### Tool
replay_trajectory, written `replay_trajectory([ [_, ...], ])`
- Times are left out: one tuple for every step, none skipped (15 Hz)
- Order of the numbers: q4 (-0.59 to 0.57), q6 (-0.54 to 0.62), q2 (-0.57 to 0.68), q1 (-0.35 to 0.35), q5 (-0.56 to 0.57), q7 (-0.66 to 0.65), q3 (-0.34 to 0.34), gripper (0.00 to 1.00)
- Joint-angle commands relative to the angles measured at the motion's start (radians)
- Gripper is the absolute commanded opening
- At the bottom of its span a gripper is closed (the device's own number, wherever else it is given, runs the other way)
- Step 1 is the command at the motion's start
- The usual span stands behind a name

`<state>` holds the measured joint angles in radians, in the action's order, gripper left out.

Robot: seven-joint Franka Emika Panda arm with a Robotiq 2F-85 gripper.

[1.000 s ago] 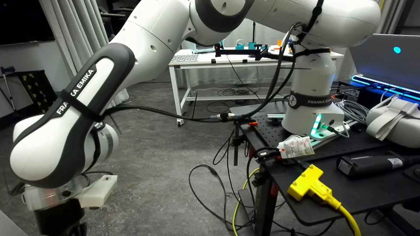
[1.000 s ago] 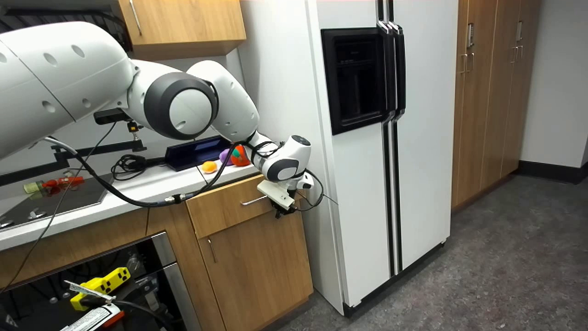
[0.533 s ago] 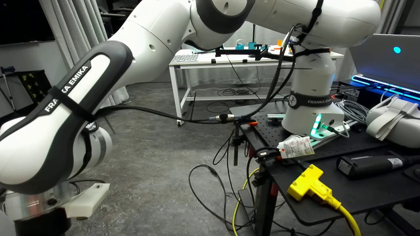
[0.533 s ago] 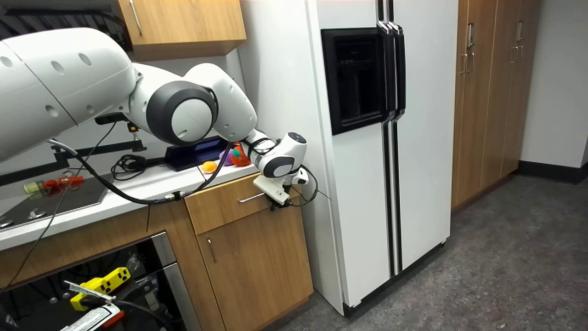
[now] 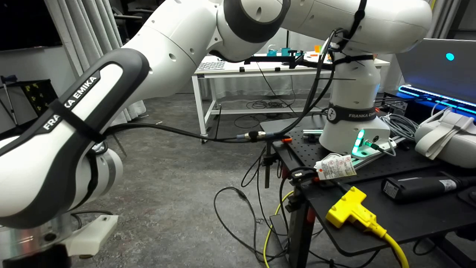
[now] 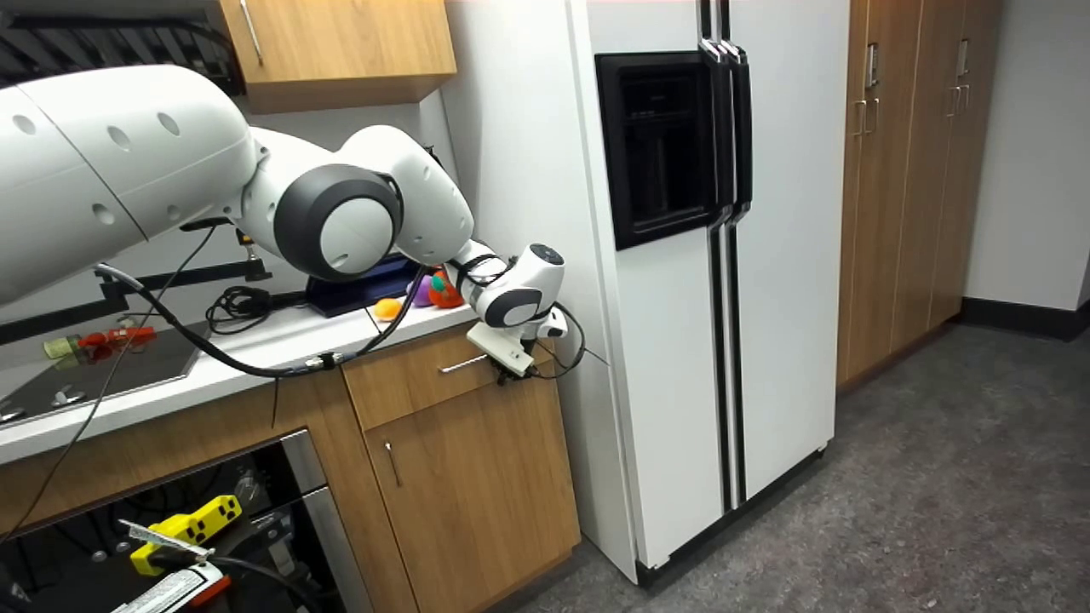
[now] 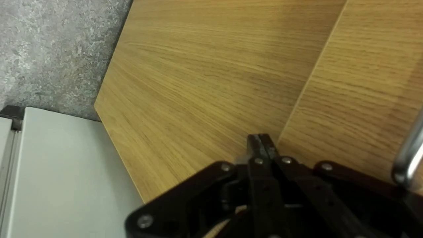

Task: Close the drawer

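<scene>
The drawer shows only its wood front [image 6: 400, 387] with a metal handle [image 6: 462, 364] under the counter; its walls and inside are hidden. The front looks flush or nearly flush with the cabinet. In the wrist view the drawer front [image 7: 363, 82] is at the right, with its handle [image 7: 409, 158] at the right edge. My gripper [image 7: 262, 137] is shut and empty, its tips at the seam between drawer front and door; I cannot tell whether they touch. In an exterior view the gripper [image 6: 504, 376] is right of the handle. In an exterior view only its black base [image 5: 41, 257] shows.
A cabinet door [image 6: 477, 485] lies below the drawer. A white fridge [image 6: 536, 170] stands close on the gripper's right. The counter [image 6: 281, 345] bears an orange fruit [image 6: 387, 309] and other items. A cable [image 6: 230, 366] hangs along the arm. A white table [image 5: 238, 67] stands behind.
The drawer front and handle have moved slightly inward to the cabinet. The gripper has moved with them, toward the cabinet. In an exterior view the wrist has shifted left and down.
</scene>
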<state>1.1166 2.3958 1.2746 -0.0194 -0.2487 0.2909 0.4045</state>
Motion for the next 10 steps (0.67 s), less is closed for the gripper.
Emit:
replay_trajectory([
  [-0.015, -0.053, -0.007, -0.002, 0.030, 0.031, -0.015, 0.00],
  [-0.001, -0.060, -0.021, 0.001, 0.043, 0.028, -0.028, 0.00],
  [0.022, -0.073, -0.044, 0.006, 0.060, 0.022, -0.046, 0.00],
  [0.046, -0.089, -0.068, 0.013, 0.077, 0.018, -0.064, 0.00],
  [0.064, -0.103, -0.087, 0.019, 0.092, 0.017, -0.078, 0.00],
  [0.087, -0.117, -0.113, 0.025, 0.107, 0.014, -0.097, 0.00],
  [0.118, -0.130, -0.145, 0.034, 0.121, 0.013, -0.113, 0.00],
  [0.145, -0.137, -0.174, 0.039, 0.134, 0.012, -0.130, 0.00],
  [0.188, -0.141, -0.212, 0.048, 0.145, 0.010, -0.146, 0.00],
  [0.228, -0.142, -0.248, 0.055, 0.157, 0.008, -0.161, 0.00],
])
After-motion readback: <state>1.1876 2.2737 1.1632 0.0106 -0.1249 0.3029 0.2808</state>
